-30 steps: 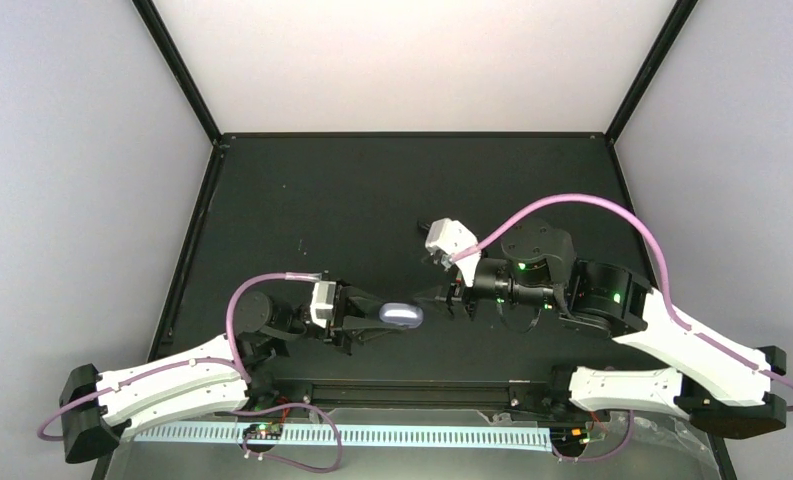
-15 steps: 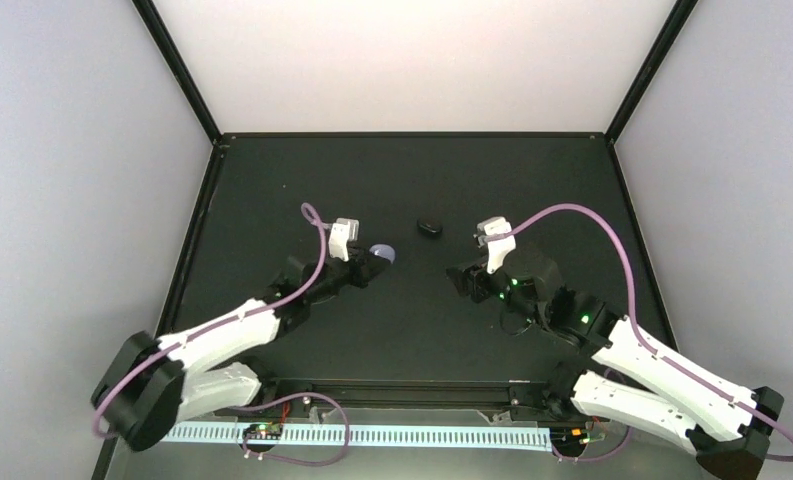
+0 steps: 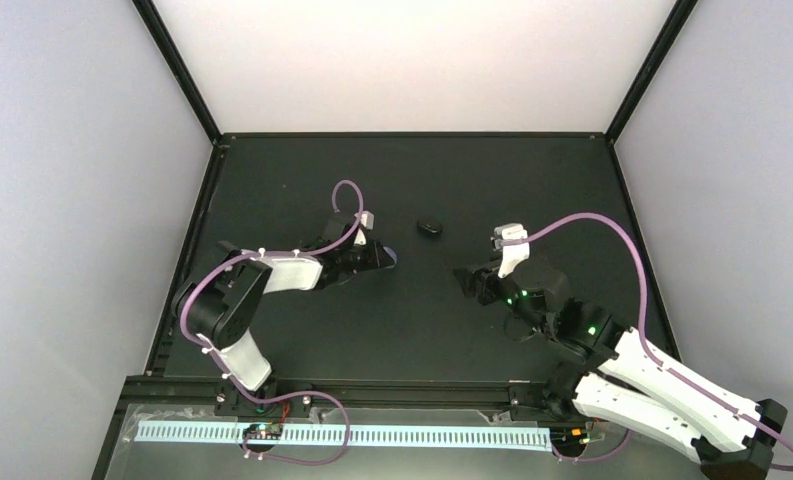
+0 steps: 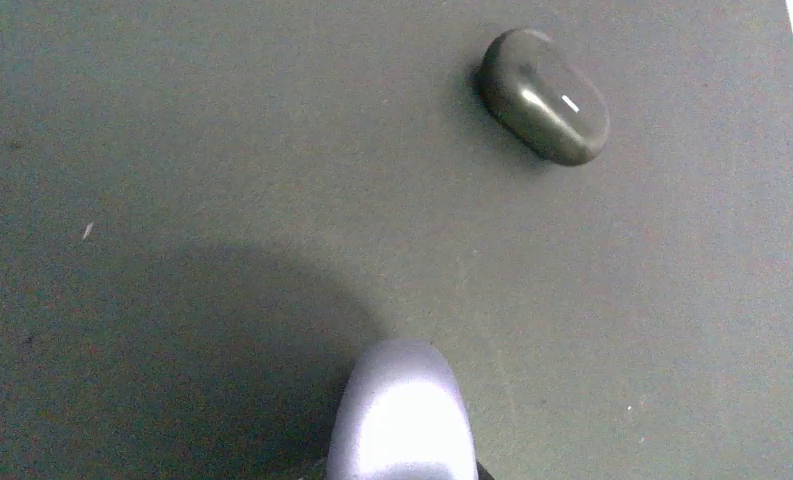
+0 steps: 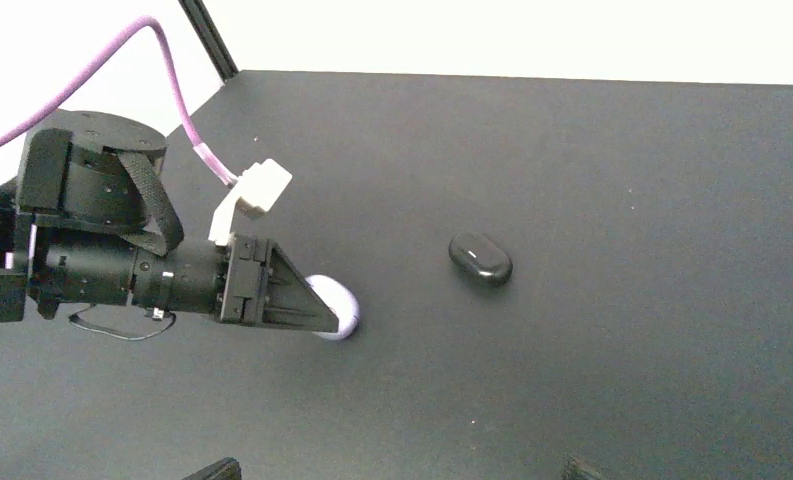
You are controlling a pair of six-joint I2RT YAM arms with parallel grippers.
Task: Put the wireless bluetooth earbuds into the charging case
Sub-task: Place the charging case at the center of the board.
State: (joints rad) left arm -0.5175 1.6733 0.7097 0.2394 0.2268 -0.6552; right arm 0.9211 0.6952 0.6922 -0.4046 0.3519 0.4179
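Right wrist view is showing the left gripper (image 5: 324,318) clamping a small rounded lavender plastic charging case (image 5: 338,309) near, left of a black oval object (image 5: 480,259); the right gripper (image 3: 469,283) is hanging spread wide, empty. Earbuds are not showing. Judging by the shallow fingertip hold, the case may be risking slipping out.

Just below and left of the black oval object (image 3: 430,228): left gripper (image 3: 375,258), with a sliver of the lavender charging case (image 3: 391,258) at its tip. Below and right of the oval, slightly farther off: right gripper (image 3: 469,281), turned toward the left gripper. Underneath, a black table (image 3: 302,180).
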